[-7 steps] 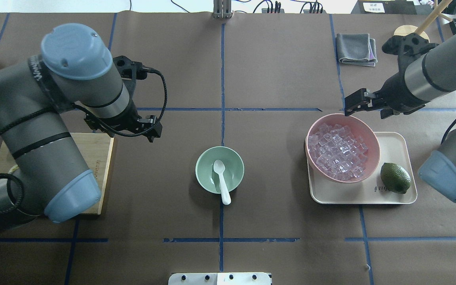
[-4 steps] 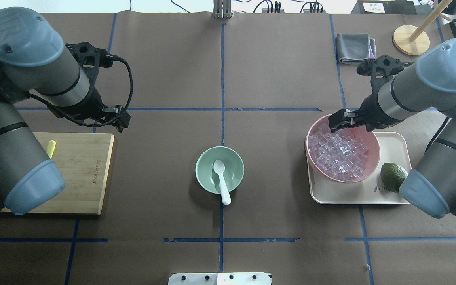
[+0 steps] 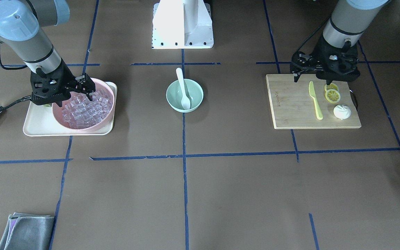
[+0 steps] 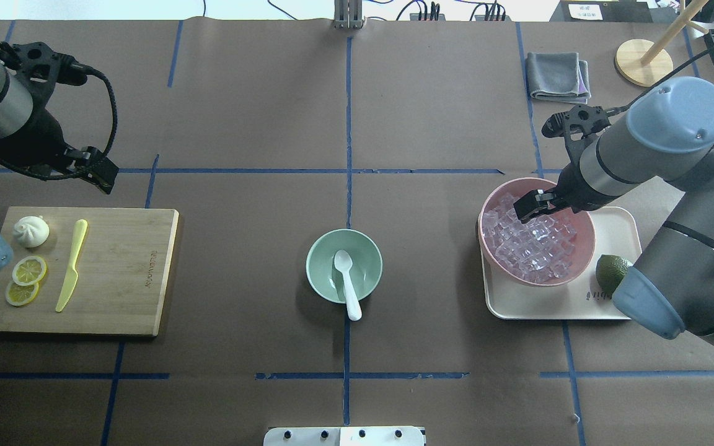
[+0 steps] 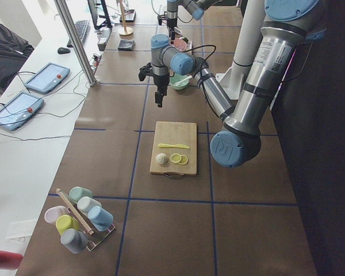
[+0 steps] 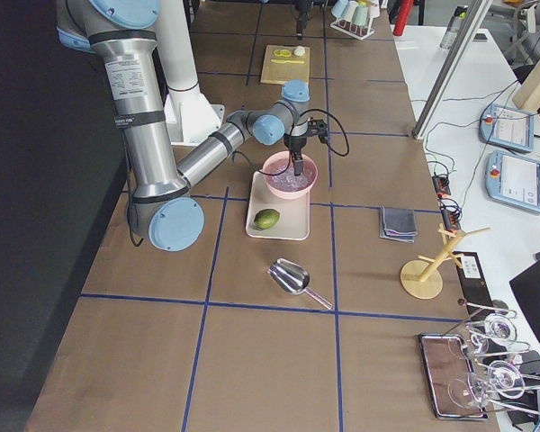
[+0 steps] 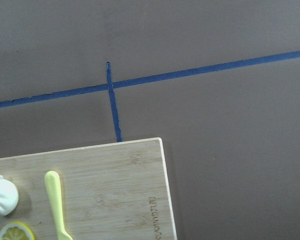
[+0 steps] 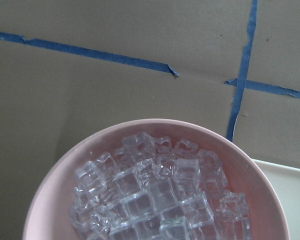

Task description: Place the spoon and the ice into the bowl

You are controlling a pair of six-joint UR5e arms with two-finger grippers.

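Note:
The white spoon (image 4: 347, 284) lies in the mint-green bowl (image 4: 315, 260) at the table's middle, scoop inside and handle end over the near rim. It also shows in the front view (image 3: 183, 88) in the bowl (image 3: 171, 93). The ice (image 4: 530, 241) is a pile of clear cubes in the pink bowl (image 4: 585, 218), also in the right wrist view (image 8: 155, 200). My right gripper (image 4: 529, 206) hangs open just above the ice at the bowl's far side (image 3: 83, 86). My left gripper (image 4: 103, 174) is open and empty, above the table beyond the cutting board.
The pink bowl stands on a cream tray (image 4: 605, 306) with an avocado (image 4: 610, 271). A bamboo board (image 4: 121, 272) at the left holds a yellow-green knife (image 4: 72, 266), a white bun (image 4: 30, 231) and lemon slices (image 4: 25, 280). A grey cloth (image 4: 558, 75) lies at the far right.
My left arm has swung back and to the left, away from the mint bowl, uncovering the board. My right gripper has come in and down over the ice in the pink bowl.

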